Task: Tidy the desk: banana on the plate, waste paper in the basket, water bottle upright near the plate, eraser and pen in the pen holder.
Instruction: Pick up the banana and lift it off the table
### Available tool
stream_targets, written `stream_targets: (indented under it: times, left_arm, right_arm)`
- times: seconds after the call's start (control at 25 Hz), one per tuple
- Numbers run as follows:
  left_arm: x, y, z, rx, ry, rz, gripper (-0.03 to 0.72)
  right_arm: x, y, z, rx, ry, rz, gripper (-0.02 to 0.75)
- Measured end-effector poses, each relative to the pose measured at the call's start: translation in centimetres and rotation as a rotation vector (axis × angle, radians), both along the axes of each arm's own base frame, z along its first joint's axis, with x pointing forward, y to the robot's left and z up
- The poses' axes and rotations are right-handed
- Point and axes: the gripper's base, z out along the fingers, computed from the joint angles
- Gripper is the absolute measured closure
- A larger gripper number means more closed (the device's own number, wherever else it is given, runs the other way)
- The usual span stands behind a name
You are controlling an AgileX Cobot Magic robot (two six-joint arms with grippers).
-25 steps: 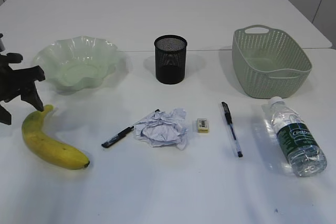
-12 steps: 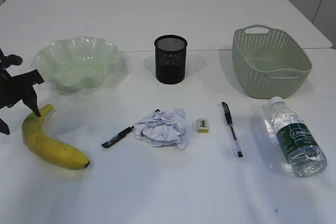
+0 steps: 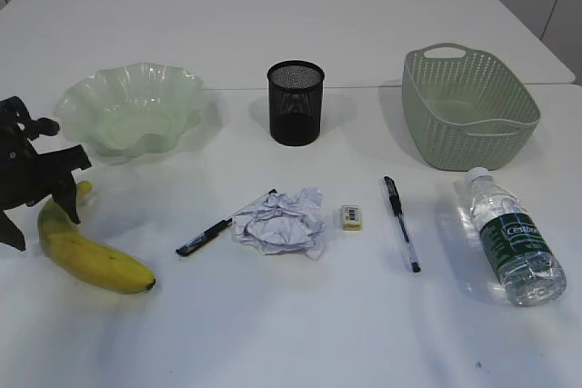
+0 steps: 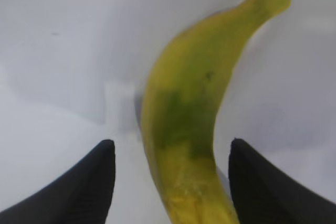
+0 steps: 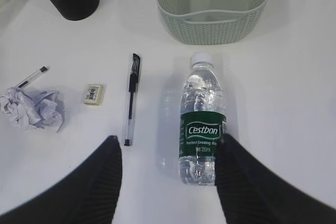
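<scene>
Black two-fingered left gripper (image 3: 41, 215) points downward at the left edge, jaws spread apart; black right gripper (image 5: 168, 182) likewise spread wide.

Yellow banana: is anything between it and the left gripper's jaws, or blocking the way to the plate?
Nothing visible. The open left gripper straddles the yellow banana, bare white table between. The pale green wavy plate sits just behind, empty, path unobstructed.

Left claw (image 3: 41, 215) astride banana (image 3: 89, 256)
</scene>
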Motion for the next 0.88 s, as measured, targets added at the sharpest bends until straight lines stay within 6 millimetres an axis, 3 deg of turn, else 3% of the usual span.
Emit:
stream_targets:
  times: [0.6, 0.88]
  left_arm:
    - [0.6, -0.9, -2.3, 0.014, 0.015, -0.035, 0.214]
    - [0.7, -0.9, -2.5, 0.015, 0.016, -0.036, 0.302]
  right_arm:
    - [0.1, 0.0, 0.1, 0.0, -0.011, -0.002, 0.315]
    - [0.1, 0.0, 0.1, 0.0, -0.011, -0.002, 0.314]
